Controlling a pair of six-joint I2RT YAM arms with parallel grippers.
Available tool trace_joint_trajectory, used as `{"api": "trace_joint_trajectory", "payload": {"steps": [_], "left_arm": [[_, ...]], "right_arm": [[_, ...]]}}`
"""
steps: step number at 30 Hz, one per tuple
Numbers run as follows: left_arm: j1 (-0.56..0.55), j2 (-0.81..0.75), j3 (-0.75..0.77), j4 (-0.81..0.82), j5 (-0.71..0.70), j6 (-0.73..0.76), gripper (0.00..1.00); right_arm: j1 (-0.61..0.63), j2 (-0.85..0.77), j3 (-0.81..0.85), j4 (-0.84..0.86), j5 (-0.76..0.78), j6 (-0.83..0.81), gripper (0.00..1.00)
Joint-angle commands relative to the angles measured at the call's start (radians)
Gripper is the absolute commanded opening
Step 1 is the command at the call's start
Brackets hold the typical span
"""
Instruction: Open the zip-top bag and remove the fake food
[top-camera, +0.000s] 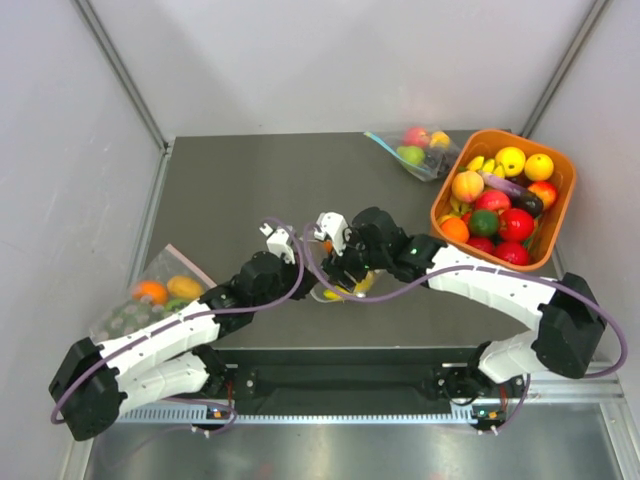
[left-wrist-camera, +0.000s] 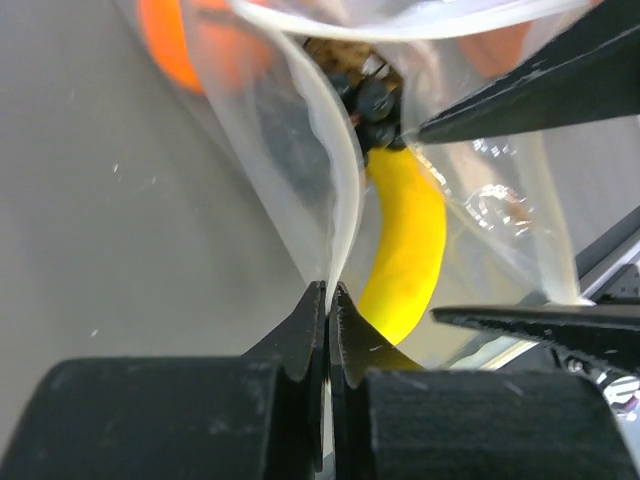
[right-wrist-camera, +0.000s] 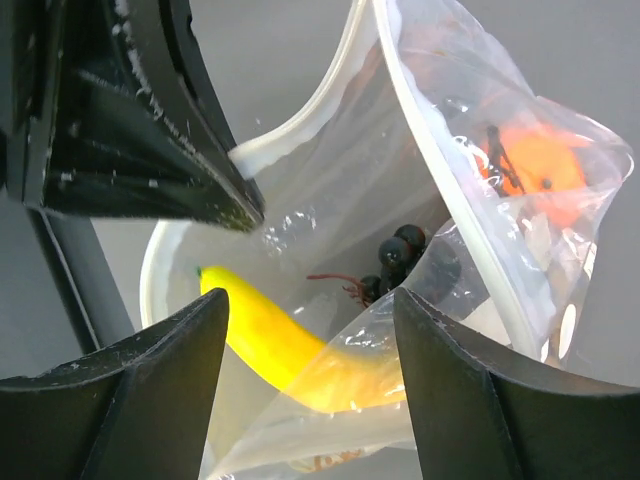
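The zip-top bag hangs open between both grippers at the table's middle. My left gripper is shut on the bag's white rim; in the top view it sits just left of the bag. My right gripper is open at the bag's mouth, fingers either side of the yellow banana. In the top view it is above the bag. The dark berries and the orange ball lie deeper inside the bag. The banana and orange ball also show in the left wrist view.
An orange bin full of toy fruit stands at the right. A clear bag with fruit lies at the back. Another bag with fruit lies at the left table edge. Grey walls enclose the table.
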Motion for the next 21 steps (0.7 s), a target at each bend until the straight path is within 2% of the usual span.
{"api": "trace_joint_trajectory", "payload": {"steps": [1, 12, 21], "left_arm": [[-0.006, -0.021, -0.019, 0.055, -0.004, -0.014, 0.00], [-0.006, -0.005, -0.044, 0.053, 0.003, -0.014, 0.00], [-0.004, -0.007, -0.053, 0.047, 0.006, -0.016, 0.00]], "right_arm": [[0.016, -0.001, -0.010, -0.023, 0.009, -0.081, 0.67], [0.136, 0.089, -0.068, 0.055, 0.097, -0.148, 0.68], [0.169, 0.120, -0.131, 0.167, 0.135, -0.178, 0.68]]}}
